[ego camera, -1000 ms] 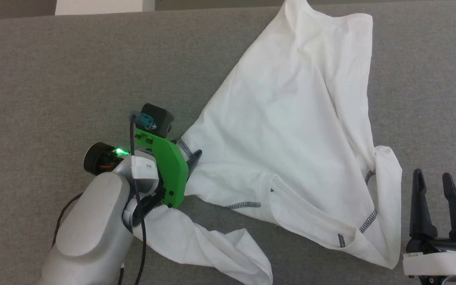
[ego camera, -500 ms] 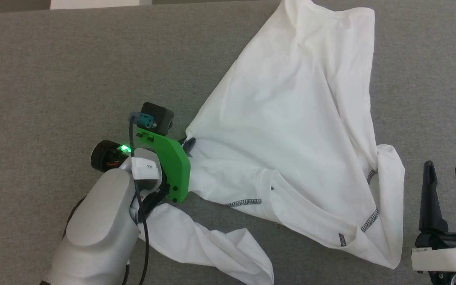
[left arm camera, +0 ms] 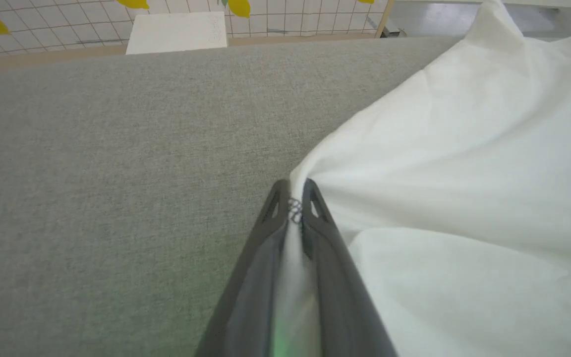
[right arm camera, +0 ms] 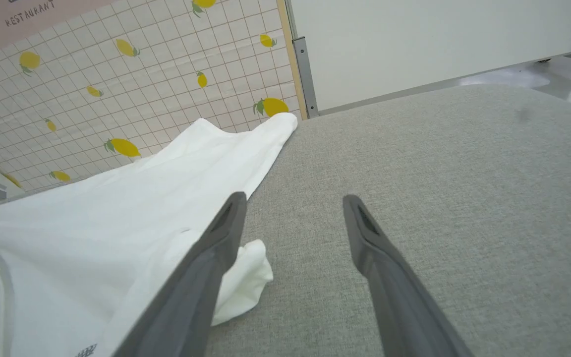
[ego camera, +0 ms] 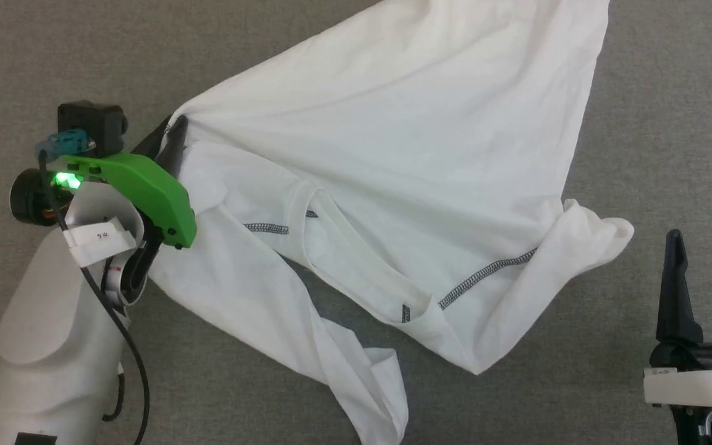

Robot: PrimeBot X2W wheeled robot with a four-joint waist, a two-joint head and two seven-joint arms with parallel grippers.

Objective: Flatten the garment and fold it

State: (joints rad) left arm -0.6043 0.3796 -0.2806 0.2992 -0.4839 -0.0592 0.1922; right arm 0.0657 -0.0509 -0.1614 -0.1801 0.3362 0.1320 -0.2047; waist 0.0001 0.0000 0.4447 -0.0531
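In the head view the white long-sleeved shirt (ego camera: 405, 123) lies spread over the grey fabric surface (ego camera: 53, 49), covering the upper middle and right of the frame and running past the top edge; one sleeve (ego camera: 356, 371) trails crumpled toward the bottom centre; dark grey stitching (ego camera: 486, 272) follows a seam right of centre; the cloth is creased, not flat. The left gripper (ego camera: 173, 130), at upper left beyond its green bracket (ego camera: 139, 185), is clamped on the shirt's edge; in the left wrist view its fingers (left arm camera: 315, 213) press together on a thin strip of stitched white cloth at centre, and the shirt (left arm camera: 464, 173) fans away to the right in pulled folds; a white box (left arm camera: 176, 30) sits beyond the surface at top left. The right gripper (ego camera: 699, 238) stands at lower right, jaws apart and empty, near the shirt's closest fold but not touching it; in the right wrist view the shirt (right arm camera: 117, 213) lies at left, with a lemon-patterned tiled wall (right arm camera: 117, 99) behind.
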